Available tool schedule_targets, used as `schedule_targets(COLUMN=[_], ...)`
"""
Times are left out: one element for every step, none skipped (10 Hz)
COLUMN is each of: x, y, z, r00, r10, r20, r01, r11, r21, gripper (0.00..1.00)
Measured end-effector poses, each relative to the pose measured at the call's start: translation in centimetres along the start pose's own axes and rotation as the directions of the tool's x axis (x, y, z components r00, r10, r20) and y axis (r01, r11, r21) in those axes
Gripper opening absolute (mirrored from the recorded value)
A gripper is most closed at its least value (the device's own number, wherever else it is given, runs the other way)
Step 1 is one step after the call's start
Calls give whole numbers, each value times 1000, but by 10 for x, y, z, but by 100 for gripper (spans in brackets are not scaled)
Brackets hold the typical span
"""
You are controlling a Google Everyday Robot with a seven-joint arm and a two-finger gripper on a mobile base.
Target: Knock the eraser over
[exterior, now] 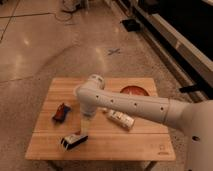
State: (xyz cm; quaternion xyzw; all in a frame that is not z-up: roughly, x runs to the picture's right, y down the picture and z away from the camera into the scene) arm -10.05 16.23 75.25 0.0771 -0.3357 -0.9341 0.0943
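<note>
The eraser (73, 141), a black block with a pale band, lies on its side near the front left edge of the wooden table (145, 145). My gripper (83, 131) hangs down from the white arm (130, 104) and sits above the eraser's upper right end, not touching it. The arm comes in from the right across the table.
A small red-and-dark object (61, 112) lies at the table's left. A white bottle (121, 119) lies on its side right of the gripper. A red plate (134, 91) sits at the back right. The cup is hidden behind the arm. Polished floor surrounds the table.
</note>
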Motion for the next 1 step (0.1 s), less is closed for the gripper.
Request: schedule_targets(x=[-2], y=[0], z=[0], r00=[1000], r10=[1], r20=[-1], r01=[-1], r11=[1000], r21=[1], gripper=[80])
